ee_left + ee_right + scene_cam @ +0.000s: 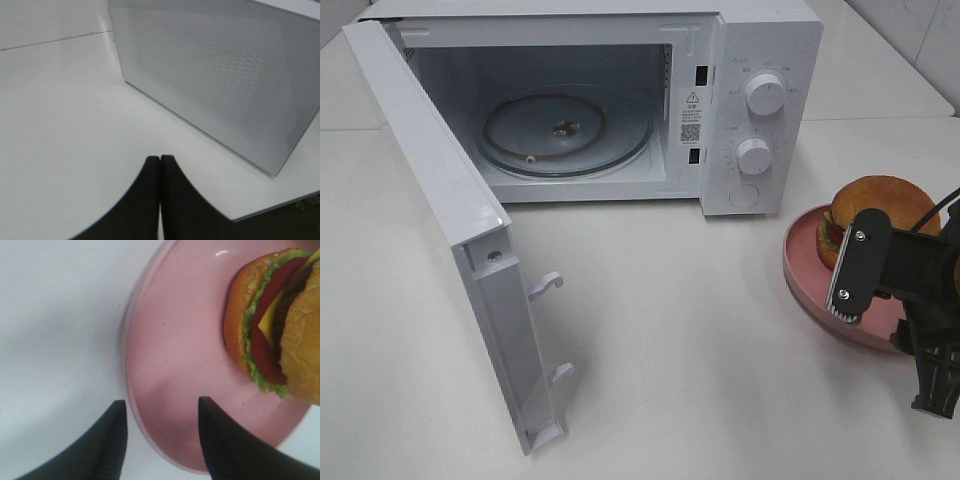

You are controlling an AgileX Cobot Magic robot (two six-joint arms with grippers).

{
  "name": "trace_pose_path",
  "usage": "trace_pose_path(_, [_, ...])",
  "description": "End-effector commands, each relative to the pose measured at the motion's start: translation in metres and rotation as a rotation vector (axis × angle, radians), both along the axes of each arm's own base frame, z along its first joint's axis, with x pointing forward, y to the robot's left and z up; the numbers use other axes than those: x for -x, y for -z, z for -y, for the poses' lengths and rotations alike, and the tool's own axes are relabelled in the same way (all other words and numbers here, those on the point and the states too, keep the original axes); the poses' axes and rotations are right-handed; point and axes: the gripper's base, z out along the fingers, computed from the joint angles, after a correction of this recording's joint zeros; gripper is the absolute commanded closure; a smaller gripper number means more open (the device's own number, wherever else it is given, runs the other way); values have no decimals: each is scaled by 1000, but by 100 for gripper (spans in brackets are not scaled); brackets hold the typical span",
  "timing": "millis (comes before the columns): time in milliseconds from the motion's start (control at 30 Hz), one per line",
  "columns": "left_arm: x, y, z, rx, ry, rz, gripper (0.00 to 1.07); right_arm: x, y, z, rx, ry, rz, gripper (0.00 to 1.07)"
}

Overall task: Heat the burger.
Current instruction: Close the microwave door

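Observation:
The burger (875, 205) (275, 325), a golden bun with patty, cheese, tomato and lettuce, lies tilted on a round pink plate (810, 265) (175, 340) on the table, right of the microwave (620, 100). My right gripper (890, 320) (162, 435) hangs over the plate's near edge, open. Its two dark fingers stand on either side of the rim without touching it. In the left wrist view my left gripper (160, 200) is shut on nothing, low over the bare table beside a white perforated panel of the microwave (215, 75).
The microwave door (460, 240) is swung wide open to the left, its edge reaching toward the table's front. Inside lies the glass turntable (565, 135). Two knobs (765, 95) sit on the right control panel.

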Motion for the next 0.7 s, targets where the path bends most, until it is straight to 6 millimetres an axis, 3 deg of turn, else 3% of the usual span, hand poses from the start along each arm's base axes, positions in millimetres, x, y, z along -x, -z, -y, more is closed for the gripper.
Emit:
trace_pose_path(33, [0,0,0,12,0,12,106,-1,-2,2,-29,85,17,61])
trace_pose_path(300, [0,0,0,12,0,12,106,-7,-9,2,-73,230,58,59])
trace_pose_path(467, [0,0,0,12,0,12,106,-23,-32,2,-143,533,127,47])
trace_pose_path(700, [0,0,0,12,0,12,106,-26,-45,0,-199,725,98,38])
